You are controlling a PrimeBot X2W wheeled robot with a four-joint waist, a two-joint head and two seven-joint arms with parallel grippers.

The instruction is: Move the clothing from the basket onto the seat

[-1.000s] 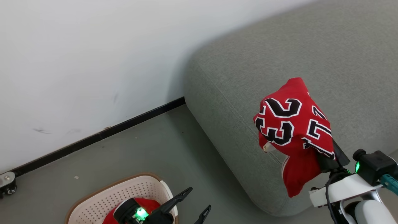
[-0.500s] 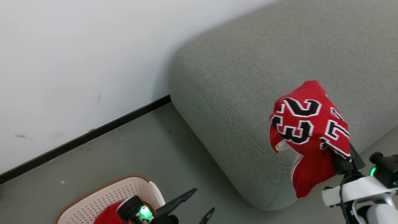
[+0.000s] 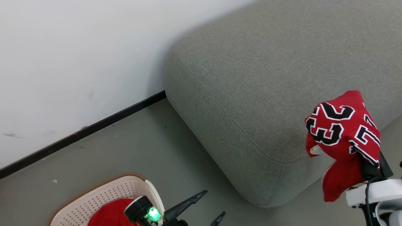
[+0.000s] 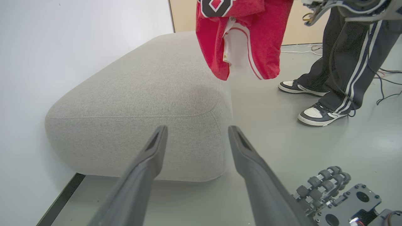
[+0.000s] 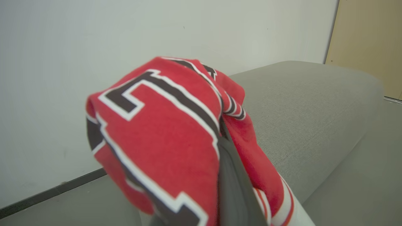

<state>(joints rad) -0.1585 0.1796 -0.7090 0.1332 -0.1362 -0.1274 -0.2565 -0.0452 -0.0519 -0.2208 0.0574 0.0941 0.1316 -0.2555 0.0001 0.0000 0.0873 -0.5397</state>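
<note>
My left fingers (image 4: 146, 166) are two long, dark grey tapered blades with slotted tips. Behind them sits a round black wrist housing (image 3: 137, 208) with a glowing green light. My right forearm (image 3: 384, 190) is a white shell with a black cable (image 3: 365, 193) looped over it.

The grey floor (image 3: 135, 153) under me runs up to the white wall (image 3: 78, 62). The basket (image 3: 103, 196) stands on it, near left. The grey seat (image 3: 251, 94) sits on it to the right, beside the wall. Past the seat's end, a person's shoes (image 4: 317, 114) stand on the floor, with cables (image 4: 388, 91) near them.
</note>
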